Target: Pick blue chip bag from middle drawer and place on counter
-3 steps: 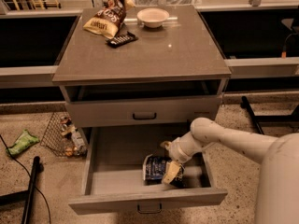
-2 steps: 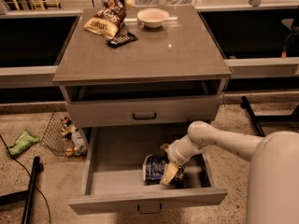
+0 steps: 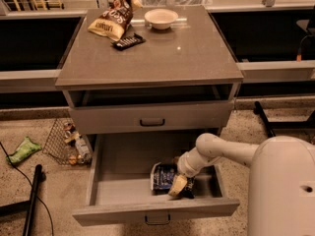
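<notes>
Blue chip bag [image 3: 162, 177]: front-right of middle drawer [image 3: 123, 183], left half bare
Gripper [image 3: 179, 185]: over bag's middle, grip can't tell tbh

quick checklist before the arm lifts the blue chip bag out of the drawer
1. middle drawer pulled open: ok
2. blue chip bag lying inside it, in view: ok
3. gripper down in the drawer, over the bag's middle: ok
4. hold on the bag secure: cannot tell
5. bare spot on the counter, in front of the brown bag and bowl: ok
</notes>
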You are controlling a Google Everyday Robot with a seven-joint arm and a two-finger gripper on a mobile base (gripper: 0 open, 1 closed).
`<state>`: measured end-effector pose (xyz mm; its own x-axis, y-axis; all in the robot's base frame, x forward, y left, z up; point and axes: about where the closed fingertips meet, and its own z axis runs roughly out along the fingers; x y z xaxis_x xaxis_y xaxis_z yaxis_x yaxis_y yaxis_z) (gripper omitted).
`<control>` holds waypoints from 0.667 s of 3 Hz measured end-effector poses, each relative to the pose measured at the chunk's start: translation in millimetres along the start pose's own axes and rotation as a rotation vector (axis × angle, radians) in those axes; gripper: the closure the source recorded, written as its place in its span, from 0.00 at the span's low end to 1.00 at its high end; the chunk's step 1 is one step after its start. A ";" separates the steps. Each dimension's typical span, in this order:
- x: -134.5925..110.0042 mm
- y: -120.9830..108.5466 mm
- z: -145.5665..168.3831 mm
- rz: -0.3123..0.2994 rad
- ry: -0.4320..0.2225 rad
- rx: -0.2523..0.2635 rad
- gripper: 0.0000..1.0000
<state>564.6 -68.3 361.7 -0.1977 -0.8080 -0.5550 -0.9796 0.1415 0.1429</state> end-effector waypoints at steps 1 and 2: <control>12.8 -1.6 8.0 0.017 0.034 0.006 0.36; 9.8 -0.8 3.6 0.017 0.034 0.006 0.59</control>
<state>563.3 -74.2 353.1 -0.2130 -0.8245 -0.5241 -0.9763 0.1590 0.1468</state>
